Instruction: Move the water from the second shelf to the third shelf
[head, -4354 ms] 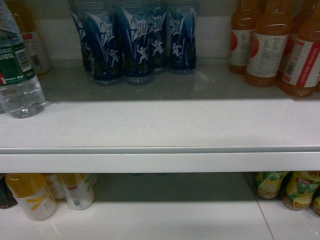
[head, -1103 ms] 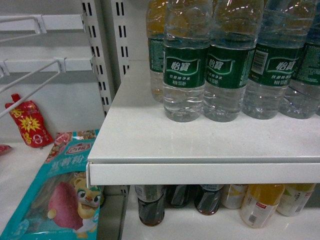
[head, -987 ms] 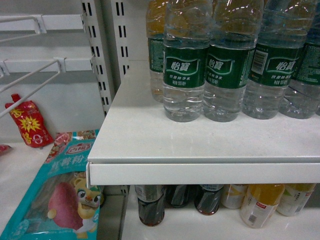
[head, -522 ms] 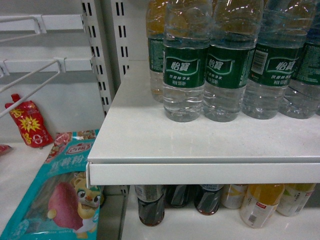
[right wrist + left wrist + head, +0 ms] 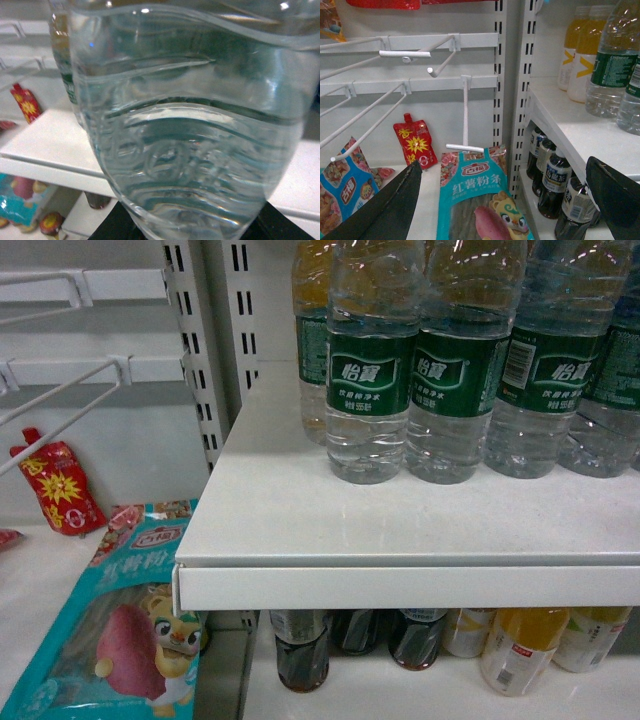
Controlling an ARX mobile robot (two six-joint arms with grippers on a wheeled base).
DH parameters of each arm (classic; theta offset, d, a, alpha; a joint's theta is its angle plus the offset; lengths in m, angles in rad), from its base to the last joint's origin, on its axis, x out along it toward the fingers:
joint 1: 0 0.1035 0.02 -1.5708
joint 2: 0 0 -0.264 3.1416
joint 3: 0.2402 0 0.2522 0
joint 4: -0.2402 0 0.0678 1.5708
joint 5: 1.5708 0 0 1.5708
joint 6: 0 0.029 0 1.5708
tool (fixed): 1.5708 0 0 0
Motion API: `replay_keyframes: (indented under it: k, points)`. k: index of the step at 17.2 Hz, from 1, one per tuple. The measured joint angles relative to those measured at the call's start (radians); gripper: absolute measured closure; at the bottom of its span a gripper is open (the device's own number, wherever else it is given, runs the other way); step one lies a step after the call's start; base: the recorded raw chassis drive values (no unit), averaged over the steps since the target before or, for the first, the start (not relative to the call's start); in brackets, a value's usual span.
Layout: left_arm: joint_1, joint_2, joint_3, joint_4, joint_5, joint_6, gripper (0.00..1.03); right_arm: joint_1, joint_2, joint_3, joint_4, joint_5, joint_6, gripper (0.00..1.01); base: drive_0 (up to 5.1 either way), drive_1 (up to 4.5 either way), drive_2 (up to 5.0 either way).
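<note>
Four green-labelled bottles read 怡寶; left gripper gapes, right gripper's state unclear.

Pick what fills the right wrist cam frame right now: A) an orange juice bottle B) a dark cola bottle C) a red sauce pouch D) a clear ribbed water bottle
D: a clear ribbed water bottle fills nearly the whole right wrist view, with the dark fingers of the right gripper showing at its base on both sides.
</note>
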Motion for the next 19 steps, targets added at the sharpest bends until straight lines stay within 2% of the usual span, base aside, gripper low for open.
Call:
replay_keyframes:
  k: [1,2,3,5,6,8,10,12,15,16,18,19]
  points:
    - [0.000,0.000,0.000,0.000,0.000,0.000,0.05,-0.018,0.005,-0.040,0.131,-0.075,0.072,0.65,0.0,0.00,0.0]
    - [0.000,0.000,0.000,0.000,0.000,0.000,0.05,-0.019,0.010,-0.041,0.192,-0.124,0.158,0.65,0.0,0.00,0.0]
    - [0.000,0.000,0.000,0.000,0.000,0.000,0.05,-0.019,0.018,-0.041,0.216,-0.155,0.201,0.65,0.0,0.00,0.0]
    - [0.000,0.000,0.000,0.000,0.000,0.000,0.05,-0.019,0.062,-0.041,0.231,-0.187,0.232,0.65,0.0,0.00,0.0]
    - [0.000,0.000,0.000,0.000,0.000,0.000,0.05,-0.018,0.105,-0.041,0.245,-0.187,0.232,0.65,0.0,0.00,0.0]
    - [0.000,0.000,0.000,0.000,0.000,0.000,0.05,0.005,0.170,-0.040,0.281,-0.175,0.220,0.65,0.0,0.00,0.0]
    - [0.000,0.000,0.000,0.000,0.000,0.000,0.05,0.047,0.248,-0.030,0.309,-0.174,0.185,0.65,0.0,0.00,0.0]
    - [0.000,0.000,0.000,0.000,0.000,0.000,0.05,0.087,0.349,-0.009,0.340,-0.164,0.143,0.65,0.0,0.00,0.0]
    - [0.000,0.000,0.000,0.000,0.000,0.000,0.05,0.106,0.477,0.043,0.383,-0.128,0.066,0.65,0.0,0.00,0.0]
    - [0.000,0.000,0.000,0.000,0.000,0.000,0.05,0.108,0.493,0.053,0.387,-0.120,0.051,0.65,0.0,0.00,0.0]
    - [0.000,0.000,0.000,0.000,0.000,0.000,0.05,0.133,0.544,0.089,0.385,-0.105,-0.015,0.65,0.0,0.00,0.0]
    - [0.000,0.000,0.000,0.000,0.000,0.000,0.05,0.140,0.560,0.100,0.378,-0.101,-0.031,0.65,0.0,0.00,0.0]
